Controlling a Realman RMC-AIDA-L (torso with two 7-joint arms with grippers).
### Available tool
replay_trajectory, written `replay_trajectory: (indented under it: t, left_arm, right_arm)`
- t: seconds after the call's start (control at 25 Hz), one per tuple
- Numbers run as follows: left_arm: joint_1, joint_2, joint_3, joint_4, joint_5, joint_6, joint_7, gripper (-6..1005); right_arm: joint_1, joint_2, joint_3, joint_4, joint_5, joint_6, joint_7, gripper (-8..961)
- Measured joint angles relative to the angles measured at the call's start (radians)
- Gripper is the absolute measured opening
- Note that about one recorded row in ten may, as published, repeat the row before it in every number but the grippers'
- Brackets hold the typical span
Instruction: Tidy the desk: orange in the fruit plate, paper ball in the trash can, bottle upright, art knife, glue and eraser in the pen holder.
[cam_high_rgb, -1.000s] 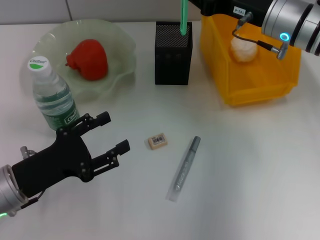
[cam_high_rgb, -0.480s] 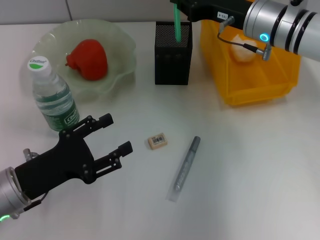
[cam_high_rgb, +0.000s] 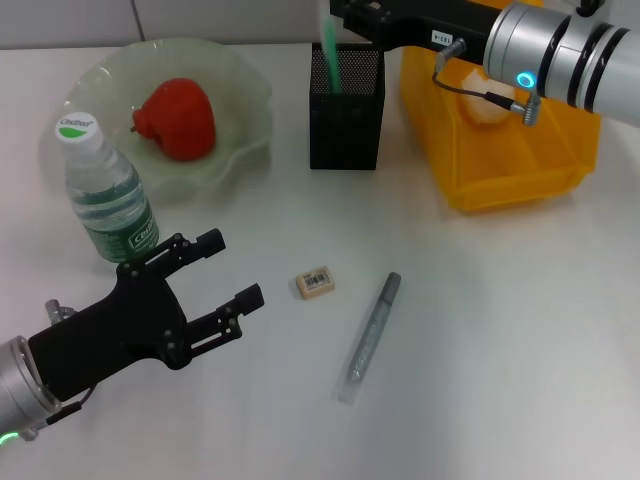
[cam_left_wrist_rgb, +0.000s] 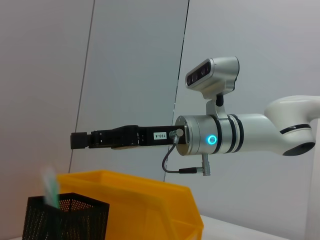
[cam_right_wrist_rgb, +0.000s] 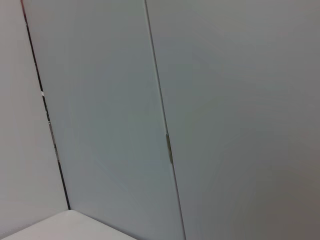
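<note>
Our right gripper (cam_high_rgb: 345, 12) hovers above the black mesh pen holder (cam_high_rgb: 346, 115), where a green stick (cam_high_rgb: 330, 60) stands blurred; its jaws are opening. Our left gripper (cam_high_rgb: 228, 268) hangs over the white surface (cam_high_rgb: 480, 350), jaws spread wide, empty, near the small tan eraser (cam_high_rgb: 315, 282).

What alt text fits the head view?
Right gripper hangs above the black mesh pen holder, where a green stick drops in. Left gripper, fingers open, hovers near the eraser and pen-like tool.
</note>
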Motion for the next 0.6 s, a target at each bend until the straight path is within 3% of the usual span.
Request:
replay_trajectory:
  t: [0.36,0.48,0.6]
  left_arm:
    - [0.003,0.001,0.004,0.0,0.0,0.0,-0.002,781]
    - [0.003,0.002,0.005,0.0,0.0,0.0,-0.002,781]
    - [0.004,0.002,0.005,0.0,0.0,0.0,-0.001,781]
  right_arm:
    - [-0.01,0.001,0.002,-0.002,0.003,0.0,0.0,441]
    - [-0.015,0.001,0.002,-0.006,0.004,0.002,0.0,638]
    - [-0.015,0.002,-0.001,-0.007,0.004,0.011,0.006,666]
